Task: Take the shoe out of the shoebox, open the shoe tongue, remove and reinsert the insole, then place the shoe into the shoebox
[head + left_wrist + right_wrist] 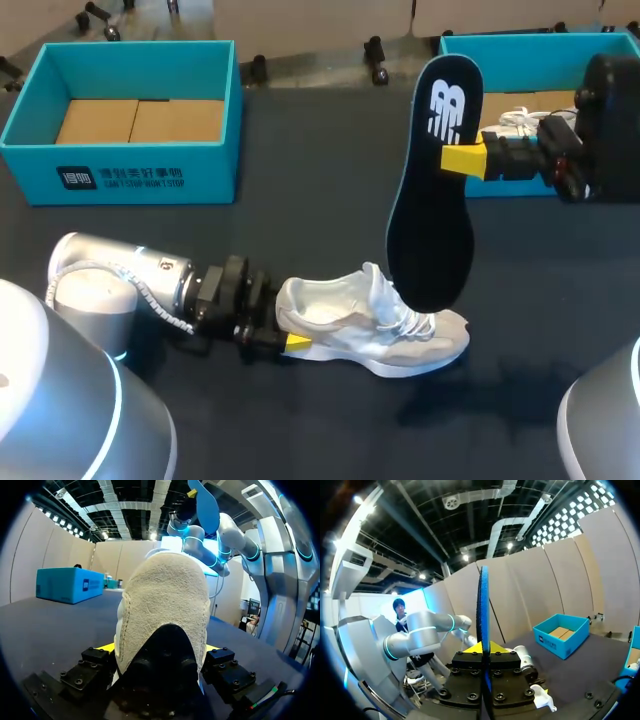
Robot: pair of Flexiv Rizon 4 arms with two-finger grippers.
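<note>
A white and grey shoe point(375, 330) lies on its sole on the dark table, toe to the right. My left gripper point(285, 338) comes in low from the left and is shut on the shoe's heel point(165, 600), one yellow tip against each side. My right gripper point(462, 158) is shut on the black insole point(430, 180), holding it upright by its edge above the shoe. The insole's lower end hangs just over the laces. In the right wrist view the insole point(484, 605) stands edge-on between the fingers of the right gripper point(483, 647).
An open teal shoebox point(125, 165) with a cardboard floor stands at the back left. A second teal box point(520, 45) at the back right holds another white shoe point(510, 120), just behind my right gripper. Bare dark table lies in front of the shoe.
</note>
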